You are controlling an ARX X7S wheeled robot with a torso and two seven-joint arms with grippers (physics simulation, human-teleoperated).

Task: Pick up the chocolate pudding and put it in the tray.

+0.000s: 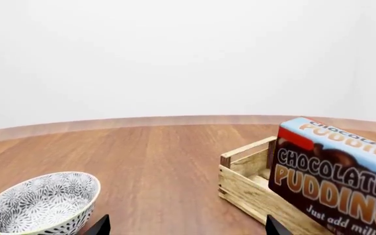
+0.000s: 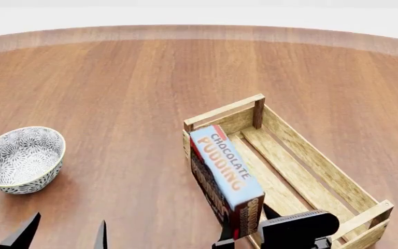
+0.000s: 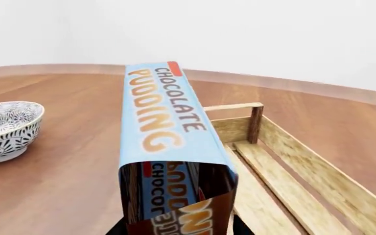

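Note:
The chocolate pudding (image 2: 225, 167) is a long carton with a light-blue face and dark brown sides. My right gripper (image 2: 244, 236) is shut on its near end and holds it lifted over the near left wall of the tray (image 2: 310, 155), a light-wood slatted crate. In the right wrist view the pudding (image 3: 165, 117) fills the middle, with the tray (image 3: 305, 171) beside and beyond it. In the left wrist view the pudding (image 1: 335, 181) is in front of the tray (image 1: 244, 178). My left gripper (image 2: 64, 236) is open and empty, low at the near left.
A grey-white patterned bowl (image 2: 20, 158) stands on the round wooden table (image 2: 137, 83) at the left, close to my left gripper. It also shows in the left wrist view (image 1: 41, 203) and the right wrist view (image 3: 5, 129).

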